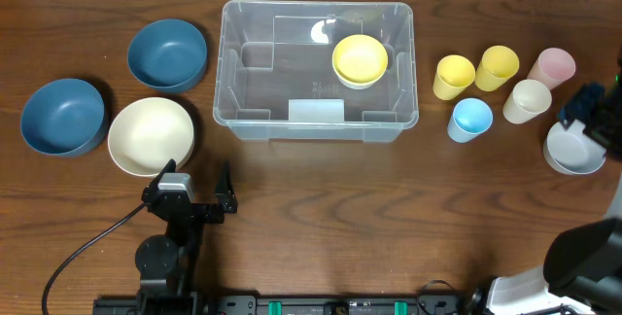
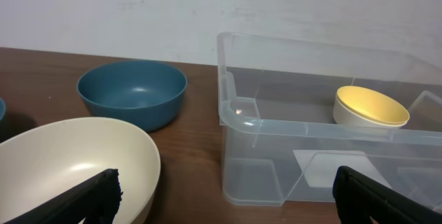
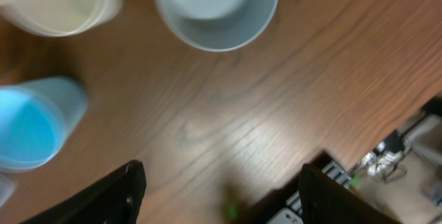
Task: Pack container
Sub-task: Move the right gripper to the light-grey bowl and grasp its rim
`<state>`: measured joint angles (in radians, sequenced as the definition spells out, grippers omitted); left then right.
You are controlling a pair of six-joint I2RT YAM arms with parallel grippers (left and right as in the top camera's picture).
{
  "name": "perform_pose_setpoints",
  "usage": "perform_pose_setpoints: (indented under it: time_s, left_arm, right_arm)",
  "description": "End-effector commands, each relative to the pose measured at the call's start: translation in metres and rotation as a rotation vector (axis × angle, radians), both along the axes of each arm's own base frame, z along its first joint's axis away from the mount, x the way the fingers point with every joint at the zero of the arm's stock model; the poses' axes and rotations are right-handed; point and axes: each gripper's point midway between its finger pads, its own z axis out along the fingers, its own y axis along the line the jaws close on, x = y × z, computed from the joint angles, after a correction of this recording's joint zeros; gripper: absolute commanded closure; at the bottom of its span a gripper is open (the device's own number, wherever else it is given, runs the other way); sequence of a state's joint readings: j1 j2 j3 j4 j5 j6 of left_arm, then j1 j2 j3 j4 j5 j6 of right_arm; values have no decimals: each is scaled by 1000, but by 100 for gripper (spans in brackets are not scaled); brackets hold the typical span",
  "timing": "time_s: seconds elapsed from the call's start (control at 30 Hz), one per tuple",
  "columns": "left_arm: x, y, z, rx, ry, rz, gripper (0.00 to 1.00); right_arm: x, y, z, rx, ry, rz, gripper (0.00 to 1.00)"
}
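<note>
container (image 1: 316, 111) shows no readable label; left end effector (image 1: 196, 194) and right end effector (image 3: 219, 189) both released.

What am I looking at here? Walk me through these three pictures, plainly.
Two robot arms sit at a wooden table. The overhead picture looks straight down; the other two come from cameras on each arm's wrist. The left hand is open and empty beside a cream bowl. The right hand is open too, above a pale grey bowl and a blue cup. A clear container holds one yellow bowl. Two blue bowls and coloured cups wait outside it.
</note>
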<state>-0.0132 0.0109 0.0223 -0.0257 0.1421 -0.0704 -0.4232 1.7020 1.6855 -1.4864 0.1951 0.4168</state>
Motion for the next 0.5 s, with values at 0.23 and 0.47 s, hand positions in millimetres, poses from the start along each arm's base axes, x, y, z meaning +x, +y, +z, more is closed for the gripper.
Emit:
perform_pose_setpoints:
  time_s: [0.23, 0.47]
  left_arm:
    - [-1, 0, -16, 12, 45, -3, 2]
    - [-1, 0, -16, 12, 45, -3, 2]
  right_arm:
    - [18, -2, -75, 112, -96, 80, 26]
    - [48, -8, -85, 46, -189, 203, 25]
